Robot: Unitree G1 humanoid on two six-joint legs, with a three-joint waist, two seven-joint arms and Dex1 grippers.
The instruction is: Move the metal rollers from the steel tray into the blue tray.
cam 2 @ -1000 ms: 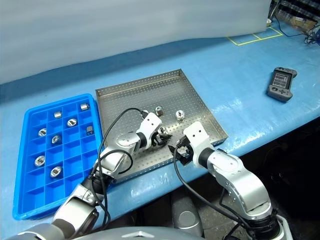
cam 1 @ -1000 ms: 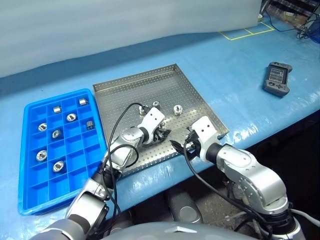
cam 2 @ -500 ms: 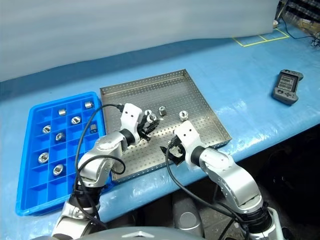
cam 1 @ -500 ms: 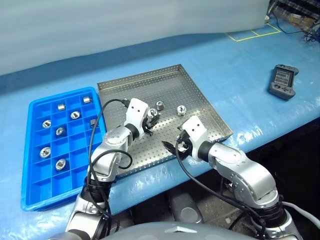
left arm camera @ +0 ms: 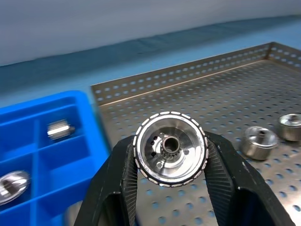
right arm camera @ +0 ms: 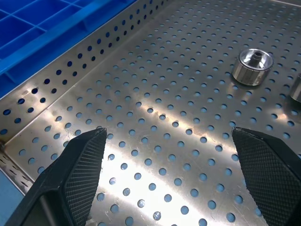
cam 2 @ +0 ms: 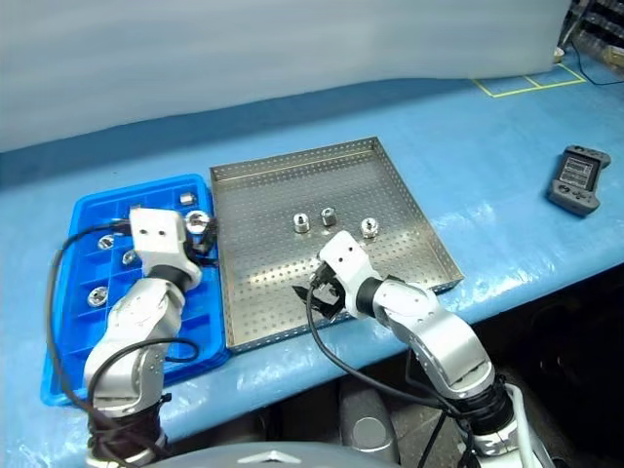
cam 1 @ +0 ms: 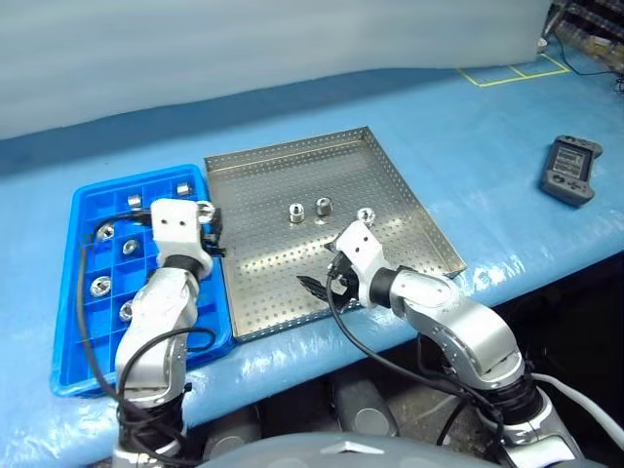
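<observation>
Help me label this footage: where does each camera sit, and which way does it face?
Head eye views: forward and down over both arms, the steel tray and the blue tray.
Left wrist view: along the left gripper, shut on a metal roller.
Right wrist view: along the open right gripper, over the perforated floor.
Shared: both wrist views show the steel tray and loose rollers.

The right hand (right arm camera: pixel 171 181) hangs over the perforated floor of the square silver steel tray (right arm camera: pixel 155 117), its two black, cross-hatched fingers (right arm camera: pixel 84 162) spread wide apart with bare tray floor between them. One small shiny silver metal roller with a central hole (right arm camera: pixel 253 67) stands on end on the tray floor beyond the fingers, and the edge of a second roller (right arm camera: pixel 296 89) shows just beside it. Past the tray's low perforated rim lies the bright blue plastic tray with square compartments (right arm camera: pixel 42 28), right against that rim.
</observation>
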